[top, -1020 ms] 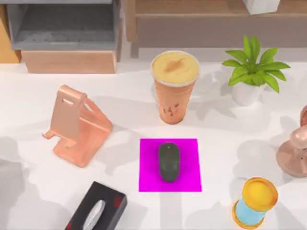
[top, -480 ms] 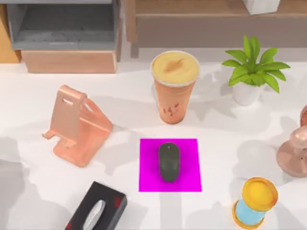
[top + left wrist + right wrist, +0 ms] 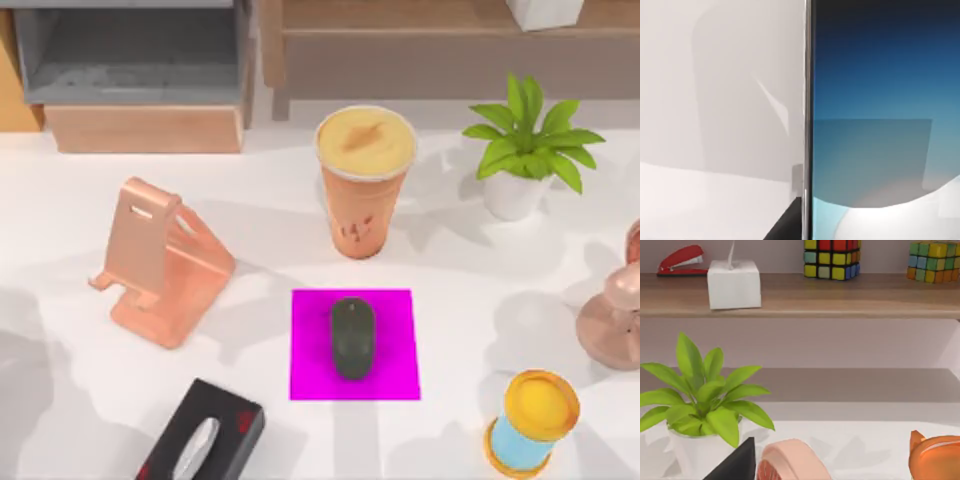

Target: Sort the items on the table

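White desk, smooth, backed by wooden shelving along the upper edge of the top view.

Dark grey oval computer mouse: lies lengthwise on the small magenta square mat, lower centre. Tall orange cup of foamy coffee: upright just above the mat, apart from it. Slim smartphone with glowing blue-white screen: very close to the left wrist camera, one long metal edge running straight up the frame, so probably carried by the left claw. Copper-coloured phone stand sits empty at centre left.

Judgement: phone is likely bound for the stand. Lower it parallel to the stand's back and seat the bottom edge on the lip before letting go.

Hard to make out: left claw's fingers, so its opening cannot be told. Right claw likewise cannot be told; one dark wedge in the right wrist view's lower edge, near the green potted plant.
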You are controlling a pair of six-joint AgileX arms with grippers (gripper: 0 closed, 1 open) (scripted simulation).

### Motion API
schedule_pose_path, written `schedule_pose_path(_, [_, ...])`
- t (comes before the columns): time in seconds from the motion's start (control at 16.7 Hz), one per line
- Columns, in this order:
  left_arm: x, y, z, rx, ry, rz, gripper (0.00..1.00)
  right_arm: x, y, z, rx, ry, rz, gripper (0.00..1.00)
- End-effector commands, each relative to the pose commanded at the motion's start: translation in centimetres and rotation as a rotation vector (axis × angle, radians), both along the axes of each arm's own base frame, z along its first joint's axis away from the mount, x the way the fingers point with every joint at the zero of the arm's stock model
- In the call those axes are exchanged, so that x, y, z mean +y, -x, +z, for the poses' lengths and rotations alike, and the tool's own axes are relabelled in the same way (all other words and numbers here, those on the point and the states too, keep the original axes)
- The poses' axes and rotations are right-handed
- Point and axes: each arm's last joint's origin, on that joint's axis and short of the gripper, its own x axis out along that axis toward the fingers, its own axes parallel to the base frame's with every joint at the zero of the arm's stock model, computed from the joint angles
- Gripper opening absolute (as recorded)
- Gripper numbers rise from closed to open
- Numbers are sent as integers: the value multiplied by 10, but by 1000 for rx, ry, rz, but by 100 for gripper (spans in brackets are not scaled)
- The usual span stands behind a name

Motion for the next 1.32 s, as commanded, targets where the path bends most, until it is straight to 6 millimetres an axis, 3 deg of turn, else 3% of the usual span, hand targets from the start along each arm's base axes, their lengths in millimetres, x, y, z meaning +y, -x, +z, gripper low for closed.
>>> schedule_pose_path(0.24, [0, 1, 15, 0, 0, 0, 0, 0, 0, 0, 0, 0, 0, 100])
schedule_pose_path(0.48, [0, 1, 14, 0, 0, 0, 0, 0, 0, 0, 0, 0, 0, 100])
schedule_pose_path(0.78, [-7, -5, 38, -248, -56, 71, 0, 0, 0, 0, 0, 0, 0, 100])
schedule_pose_path(1.02, [-37, -5, 68, -580, -37, 106, 0, 0, 0, 0, 0, 0, 0, 100])
schedule_pose_path(1.32, [-99, 18, 92, -900, 174, 36, 0, 0, 0, 0, 0, 0, 0, 100])
